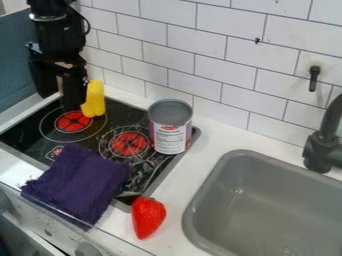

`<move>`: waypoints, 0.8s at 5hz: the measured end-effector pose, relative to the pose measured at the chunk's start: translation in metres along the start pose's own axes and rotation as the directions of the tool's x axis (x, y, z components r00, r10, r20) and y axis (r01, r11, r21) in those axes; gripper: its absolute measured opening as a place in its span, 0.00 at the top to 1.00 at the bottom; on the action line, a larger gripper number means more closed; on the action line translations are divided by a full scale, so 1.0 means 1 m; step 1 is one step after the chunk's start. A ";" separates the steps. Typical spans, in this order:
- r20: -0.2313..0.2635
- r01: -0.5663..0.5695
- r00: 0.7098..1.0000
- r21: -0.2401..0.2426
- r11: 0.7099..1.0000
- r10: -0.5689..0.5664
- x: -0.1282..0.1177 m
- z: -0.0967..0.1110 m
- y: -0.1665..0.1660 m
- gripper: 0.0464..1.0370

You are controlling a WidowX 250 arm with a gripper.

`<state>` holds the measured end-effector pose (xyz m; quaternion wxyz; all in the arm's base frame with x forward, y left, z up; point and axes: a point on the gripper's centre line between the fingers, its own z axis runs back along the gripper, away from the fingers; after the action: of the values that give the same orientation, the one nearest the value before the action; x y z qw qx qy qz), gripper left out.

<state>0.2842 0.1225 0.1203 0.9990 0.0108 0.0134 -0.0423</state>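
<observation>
We find the gripper [71,96] at ten o'clock, its opening undetermined; the yellow object [95,99] sits just beside it, at its three o'clock. We record the can [170,127] at four o'clock from both, on the stovetop [90,135].

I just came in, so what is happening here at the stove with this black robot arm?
The robot's gripper is low over the far left part of the stovetop, right beside a yellow object; whether it holds it, I cannot tell. A can stands at the stovetop's right side, near the tiled wall. A purple cloth lies across the near edge, and a red strawberry lies between the cloth and the sink.
</observation>
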 end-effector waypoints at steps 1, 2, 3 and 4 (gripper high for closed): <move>-0.033 0.002 0.999 -0.019 1.000 -0.002 -0.001 -0.010 -0.002 0.04; 0.001 -0.011 1.000 -0.016 1.000 0.011 0.012 -0.004 0.003 0.04; 0.031 -0.022 0.999 -0.016 1.000 0.023 0.031 0.003 0.011 0.04; 0.035 -0.042 0.998 -0.014 0.999 0.043 0.046 0.002 0.020 0.04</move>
<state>0.3322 0.1381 0.1211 0.9998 0.0035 -0.0043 -0.0211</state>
